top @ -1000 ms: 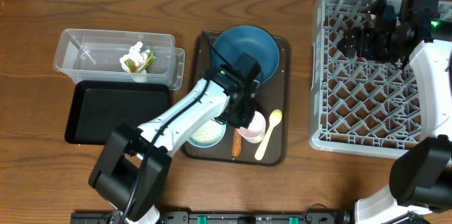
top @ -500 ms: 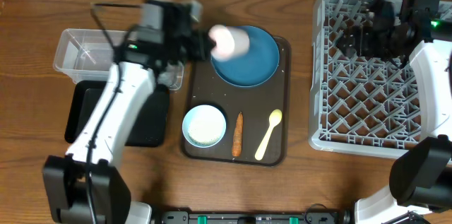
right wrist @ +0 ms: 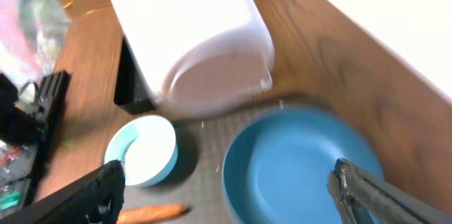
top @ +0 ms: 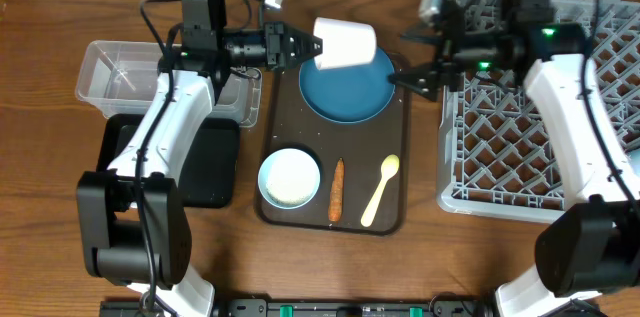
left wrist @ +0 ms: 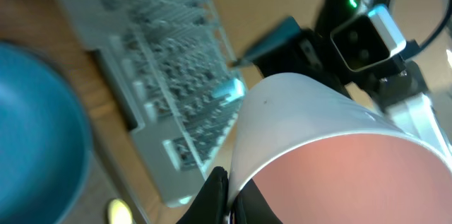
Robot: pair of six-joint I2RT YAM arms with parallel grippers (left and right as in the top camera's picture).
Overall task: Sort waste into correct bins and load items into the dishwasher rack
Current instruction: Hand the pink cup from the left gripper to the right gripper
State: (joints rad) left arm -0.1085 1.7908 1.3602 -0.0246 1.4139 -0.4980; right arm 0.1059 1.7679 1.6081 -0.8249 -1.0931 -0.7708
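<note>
A brown wooden table [top: 60,257] carries everything here. Near its middle lies a dark brown rectangular serving tray [top: 397,212]. On it sit a large round dark blue bowl [top: 345,92], a small round light-blue cup [top: 264,179] filled with white rice grains [top: 291,179], a small orange carrot [top: 337,190] and a pale yellow plastic spoon [top: 380,189]. The carrot lies between the light-blue cup and the spoon. To the left stand a clear plastic rectangular tub [top: 110,72] and, just in front of it, a shallow black rectangular tray [top: 215,182]; the left arm partly hides both. On the right is the large square grey plastic rack [top: 520,147] with its open lattice of pegs.

The left gripper [top: 310,47] is clamped on the rim of a small cup [top: 347,44] (white outside, pink inside in the left wrist view). It holds the cup on its side in the air over the far edge of the dark blue bowl. The right gripper [top: 400,55] hangs near the cup on the opposite side, a little apart from it, reaching out past the rack's left edge. Its two fingers [right wrist: 88,196] are spread wide with nothing between them.
</note>
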